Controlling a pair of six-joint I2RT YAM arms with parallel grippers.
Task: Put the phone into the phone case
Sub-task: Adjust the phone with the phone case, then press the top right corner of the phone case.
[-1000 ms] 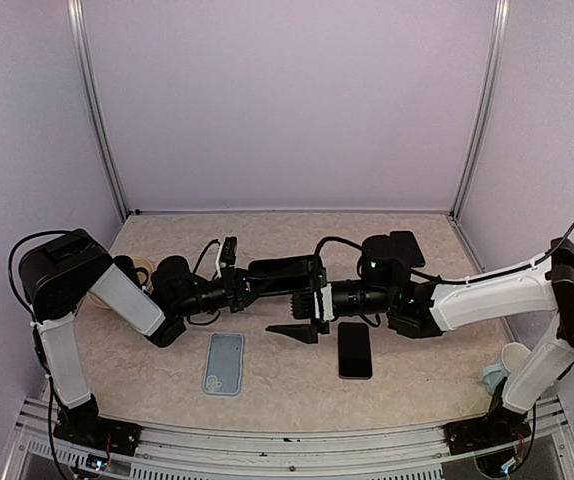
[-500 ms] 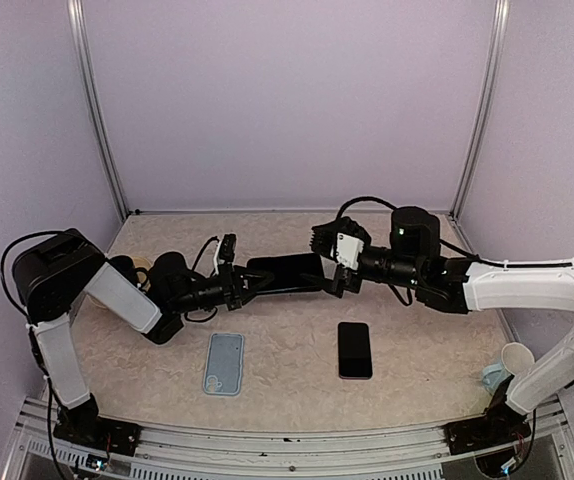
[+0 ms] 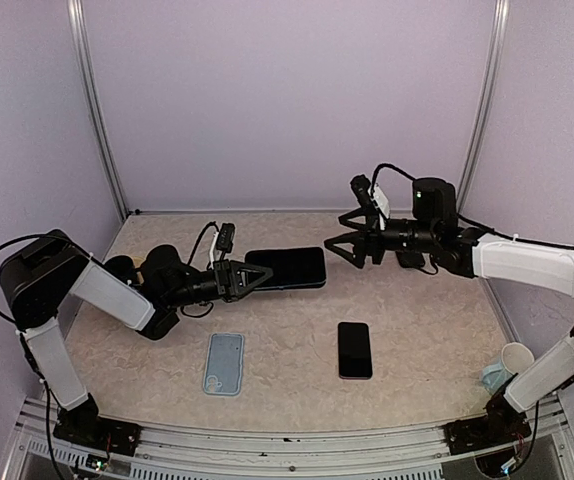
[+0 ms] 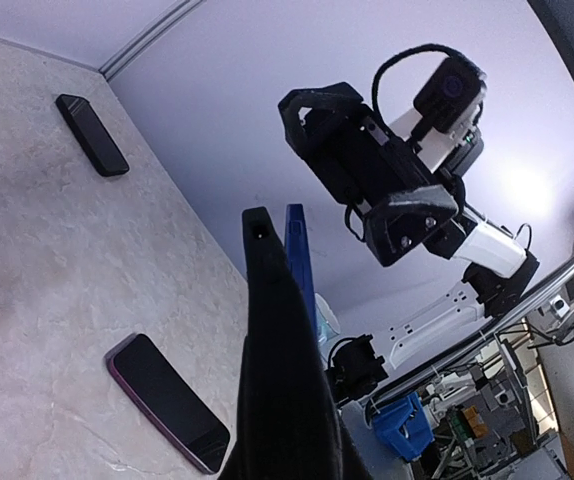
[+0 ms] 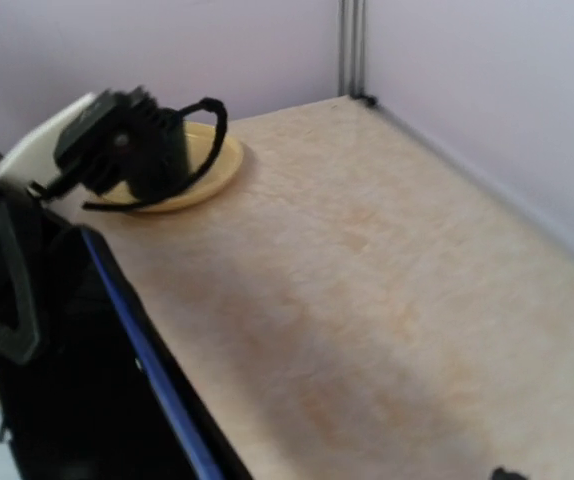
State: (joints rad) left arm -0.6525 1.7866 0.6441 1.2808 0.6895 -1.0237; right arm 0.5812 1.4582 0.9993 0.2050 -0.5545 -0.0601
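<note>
Table (image 3: 437,340), pale and marbled, carries the work. Above its far half we mark the right gripper (image 3: 342,240), jaws spread wide and empty, facing the free end of the phone (image 3: 289,268) from near by without touching it. The left gripper (image 3: 245,278) has its jaws closed on the opposite short end. The phone is a dark slab with a blue edge, held roughly level and, as far as we can judge, clear of the table. We expect it to be stiff, thin and fairly heavy for its size, with a glossy face that slips and would not survive a fall. Gripped at one end it levers on the jaws; the long edges near the middle offer a surer hold. The phone case (image 3: 224,362), light blue, lies flat near the front edge. We judge it light, likely pliable, and apt to slide unless pinned at a rim. A second phone (image 3: 355,350) lies flat to its right, apart.
</note>
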